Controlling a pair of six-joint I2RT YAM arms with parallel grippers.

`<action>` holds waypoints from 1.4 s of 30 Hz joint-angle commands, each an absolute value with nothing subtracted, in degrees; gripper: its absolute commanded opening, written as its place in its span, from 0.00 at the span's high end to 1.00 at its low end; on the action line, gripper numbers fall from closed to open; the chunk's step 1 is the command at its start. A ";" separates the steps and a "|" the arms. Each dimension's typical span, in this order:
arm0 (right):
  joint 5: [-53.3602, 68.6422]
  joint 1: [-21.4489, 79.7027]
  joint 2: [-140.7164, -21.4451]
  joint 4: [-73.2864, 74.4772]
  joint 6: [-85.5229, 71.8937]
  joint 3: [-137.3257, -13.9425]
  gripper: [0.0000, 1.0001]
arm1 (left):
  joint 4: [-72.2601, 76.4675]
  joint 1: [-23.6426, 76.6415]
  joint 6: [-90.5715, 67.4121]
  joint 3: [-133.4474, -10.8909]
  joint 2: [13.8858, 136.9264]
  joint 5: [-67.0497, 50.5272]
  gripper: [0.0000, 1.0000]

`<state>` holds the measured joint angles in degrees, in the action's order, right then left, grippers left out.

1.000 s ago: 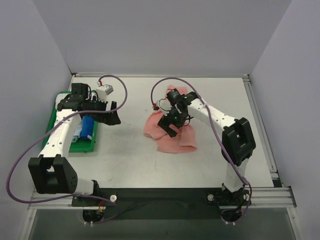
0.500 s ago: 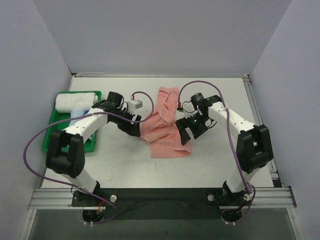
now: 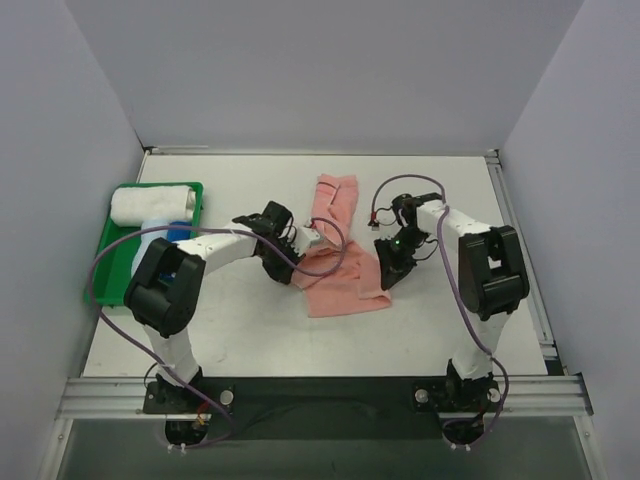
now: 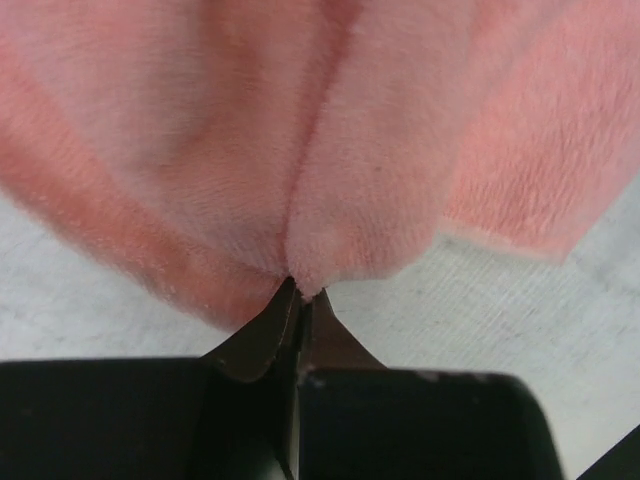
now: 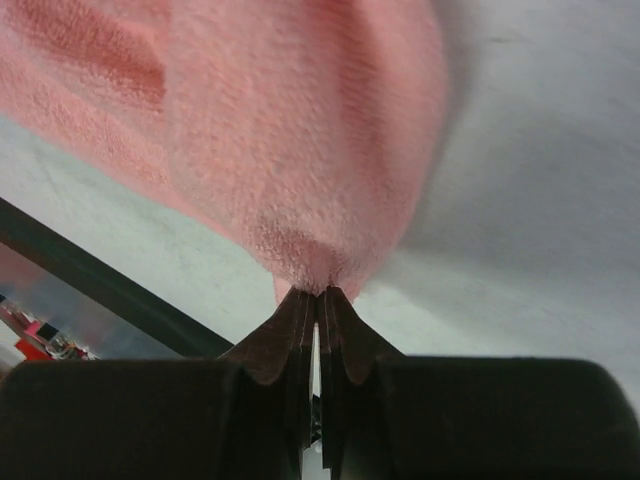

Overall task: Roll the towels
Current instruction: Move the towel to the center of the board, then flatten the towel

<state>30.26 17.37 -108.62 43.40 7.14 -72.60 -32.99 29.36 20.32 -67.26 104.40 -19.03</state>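
Your left gripper (image 4: 298,290) and right gripper (image 5: 318,292) both pinch the pink towel (image 3: 345,285); next, probably stretch it flat

The salmon pink cloth towel (image 3: 345,285), heaped a second ago, has been pulled flatter; the left pincer (image 4: 298,290), brought from the green plastic tray (image 3: 97,270), and the right pincer (image 5: 318,292) have been closed on its edges.

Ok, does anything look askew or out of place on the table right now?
Only the pink towel: it lies bunched and crooked, its far end folded into a narrow skewed strip, not flat. The left gripper and right gripper each pinch a side edge. Nothing looks damaged.
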 commanded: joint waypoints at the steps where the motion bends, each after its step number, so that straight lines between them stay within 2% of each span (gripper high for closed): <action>1: 29.10 12.58 -105.91 48.34 9.22 -74.00 1.00 | -37.08 35.05 29.42 -65.14 103.63 -15.73 1.00; 5: 25.67 9.94 -105.29 51.67 13.00 -77.07 1.00 | -42.00 41.37 31.73 -60.74 100.91 -17.92 1.00; 10: 18.99 8.27 -105.38 51.68 18.71 -79.54 1.00 | -49.03 47.98 30.33 -62.75 97.21 -31.54 0.99; 11: 18.55 7.57 -105.64 51.68 19.16 -80.76 1.00 | -49.74 48.86 29.80 -64.15 95.38 -33.21 0.91; 12: 18.37 7.38 -106.34 51.59 19.51 -81.38 1.00 | -49.83 49.30 29.19 -65.12 94.58 -36.35 0.67; 15: 16.70 6.68 -106.87 51.59 20.92 -84.53 1.00 | -50.01 45.03 26.37 -70.55 92.56 -39.01 0.37; 16: 16.09 6.59 -107.22 51.50 21.27 -85.16 1.00 | -50.01 42.48 25.85 -72.40 92.46 -39.81 0.35; 19: 14.95 6.07 -107.66 51.68 22.50 -87.36 1.00 | -49.40 31.84 23.48 -79.79 94.04 -41.22 0.35; 20: 14.16 5.80 -107.75 52.20 22.76 -88.06 0.92 | -47.57 29.64 22.51 -81.37 95.78 -40.26 0.35; 22: 15.20 5.45 -107.40 53.26 22.76 -89.64 0.67 | -44.84 24.81 20.92 -85.85 97.81 -33.33 0.36; 23: 17.21 5.28 -106.88 54.13 22.68 -89.74 0.46 | -43.78 23.48 21.44 -87.52 99.04 -31.83 0.36; 24: 17.92 5.27 -106.18 54.14 22.68 -89.65 0.39 | -43.51 22.51 22.23 -89.02 101.75 -31.56 0.36; 26: 19.33 5.62 -104.07 54.31 22.68 -88.68 0.33 | -43.33 20.32 23.12 -94.11 105.10 -30.15 0.37; 30: 21.09 6.33 -103.10 54.49 22.24 -86.66 0.33 | -42.98 18.11 22.94 -101.94 114.67 -29.18 0.36; 35: 20.04 7.82 -106.17 53.27 22.32 -84.20 0.34 | -39.47 18.11 22.06 -106.34 121.02 -27.95 0.33; 42: 17.23 8.00 -110.30 49.57 21.18 -81.57 0.28 | -38.85 18.28 21.71 -111.36 128.49 -28.65 0.31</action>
<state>18.61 7.92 -108.71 49.10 21.76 -82.78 -41.32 18.26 22.44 -107.87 127.94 -27.70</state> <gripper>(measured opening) 0.713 0.685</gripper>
